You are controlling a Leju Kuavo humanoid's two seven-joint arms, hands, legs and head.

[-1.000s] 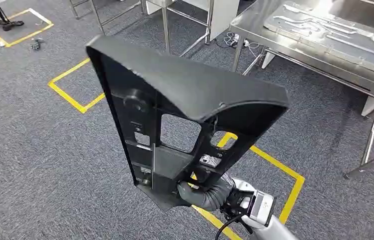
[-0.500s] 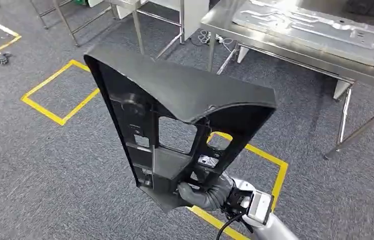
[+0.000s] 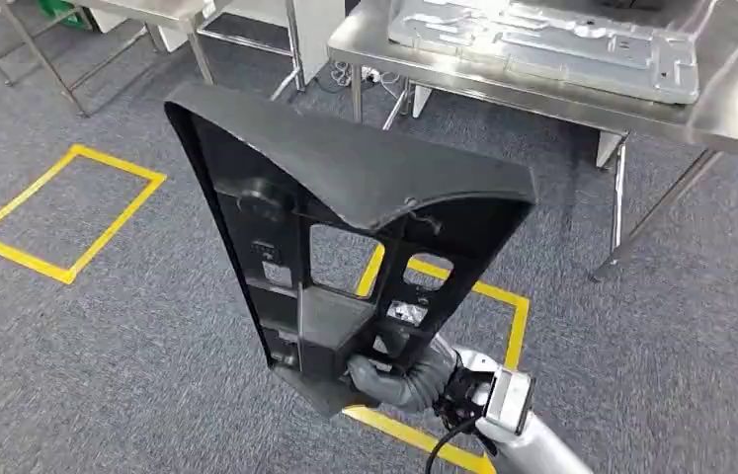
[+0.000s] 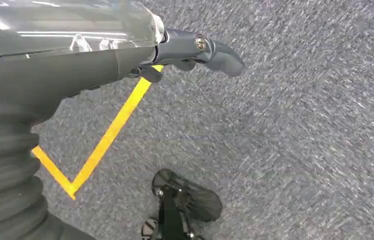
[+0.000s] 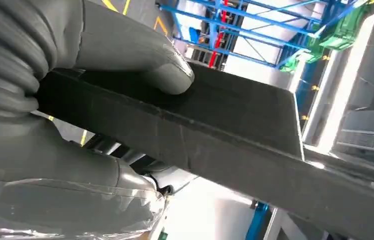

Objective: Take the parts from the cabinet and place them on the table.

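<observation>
We see the right robot hand (image 3: 391, 380) gripping the black panel part (image 3: 345, 197) by its lower edge, upright above the carpet, near the steel counter (image 3: 503, 84). The left robot hand (image 4: 190, 47) hangs empty, fingers open.

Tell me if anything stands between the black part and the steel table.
Nothing visible does. The right hand holds the black part upright over grey carpet, and bare carpet lies between it and the steel table. A metal panel already lies on the tabletop.
</observation>
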